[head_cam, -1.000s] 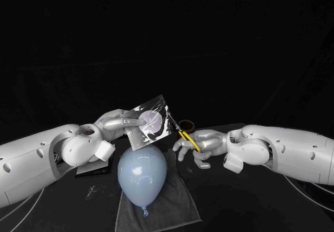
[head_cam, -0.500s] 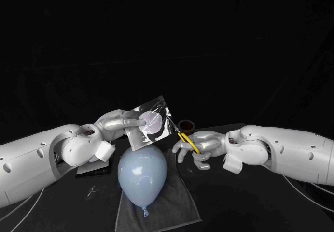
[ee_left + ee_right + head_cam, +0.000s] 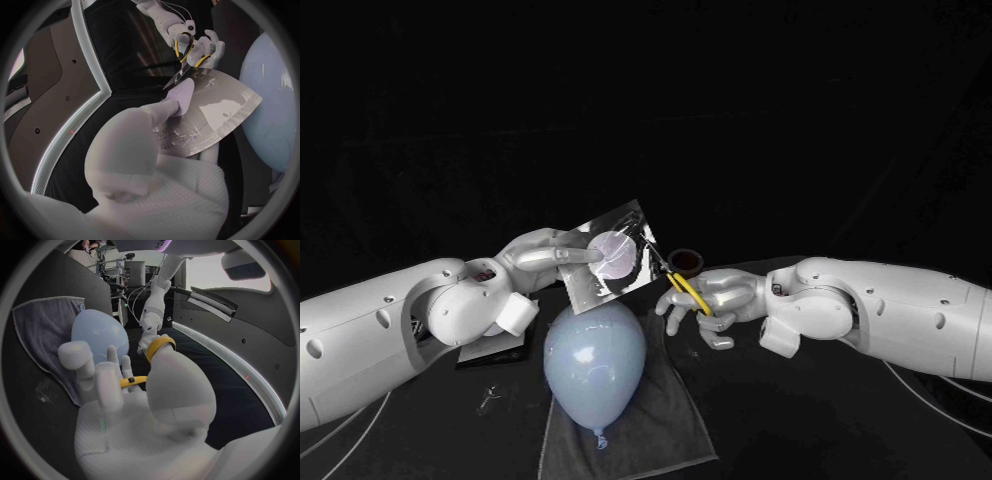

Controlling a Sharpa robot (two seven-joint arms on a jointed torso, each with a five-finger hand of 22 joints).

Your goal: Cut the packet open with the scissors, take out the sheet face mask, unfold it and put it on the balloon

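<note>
Over balloon (image 3: pixel 596 352), left hand (image 3: pixel 542 256) grips packet (image 3: pixel 612 256) (wrist view: scissors (image 3: pixel 179 76) at edge).

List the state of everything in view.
packet, held up in left hand
scissors, in right hand, blades at the packet's edge
balloon, inflated, lying on towel
towel, spread flat under balloon

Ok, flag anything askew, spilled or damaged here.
Nothing is spilled or damaged. The left hand holds the silver foil packet tilted, with the yellow-handled scissors in the right hand at its edge. One small stray pale object lies loose beside the grey towel.
</note>
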